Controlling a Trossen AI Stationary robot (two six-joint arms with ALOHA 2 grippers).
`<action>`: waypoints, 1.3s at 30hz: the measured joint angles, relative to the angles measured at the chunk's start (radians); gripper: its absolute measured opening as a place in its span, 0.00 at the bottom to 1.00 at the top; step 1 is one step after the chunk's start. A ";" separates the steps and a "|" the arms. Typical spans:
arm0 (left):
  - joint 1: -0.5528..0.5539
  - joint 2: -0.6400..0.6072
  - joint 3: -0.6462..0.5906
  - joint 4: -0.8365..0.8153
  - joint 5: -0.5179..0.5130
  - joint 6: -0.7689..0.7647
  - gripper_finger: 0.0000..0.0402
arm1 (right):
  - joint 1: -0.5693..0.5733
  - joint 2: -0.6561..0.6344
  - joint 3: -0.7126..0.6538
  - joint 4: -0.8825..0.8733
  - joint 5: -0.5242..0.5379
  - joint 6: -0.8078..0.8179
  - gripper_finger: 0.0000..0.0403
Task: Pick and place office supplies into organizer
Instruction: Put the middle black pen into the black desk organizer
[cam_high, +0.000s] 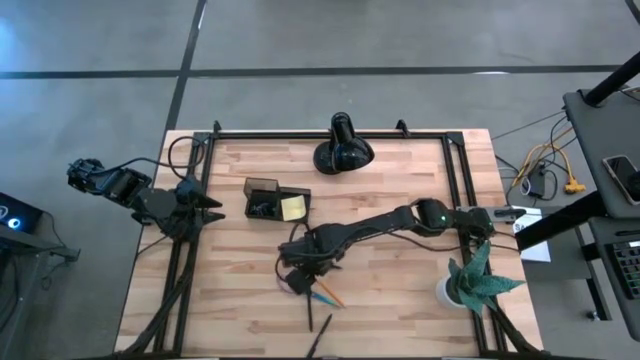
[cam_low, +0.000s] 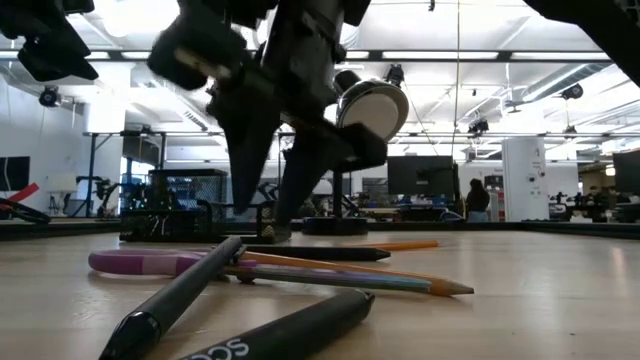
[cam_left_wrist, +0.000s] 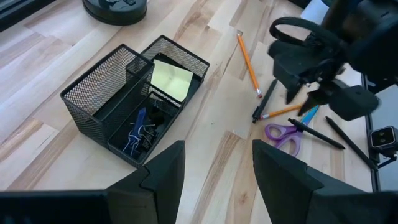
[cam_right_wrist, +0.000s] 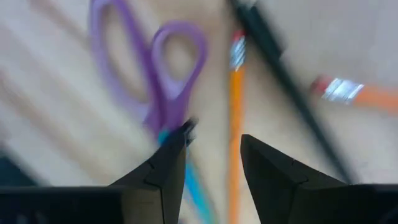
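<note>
Right hand (cam_right_wrist: 211, 149) open over purple plastic scissors (cam_right_wrist: 163, 81); black mesh organizer (cam_left_wrist: 134, 99) near.

One camera is looking straight down on my whole pale wooden table (cam_high: 400, 300). Another is sitting at tabletop height, facing the room. My left wrist camera is viewing the black mesh organizer (cam_left_wrist: 118, 106) from afar; my right is hovering close over purple-handled scissors (cam_right_wrist: 163, 93), which the low and left wrist views are sharing.
</note>
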 joint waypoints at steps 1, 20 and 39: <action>0.000 0.000 0.000 0.000 0.000 0.000 0.42 | 0.002 0.000 0.000 0.001 -0.021 0.024 0.36; 0.000 0.000 0.000 -0.001 0.000 0.005 0.42 | 0.015 0.034 -0.020 0.143 0.036 0.213 0.36; 0.000 -0.001 0.000 -0.015 0.000 0.005 0.42 | 0.047 0.027 -0.019 0.067 -0.001 0.143 0.36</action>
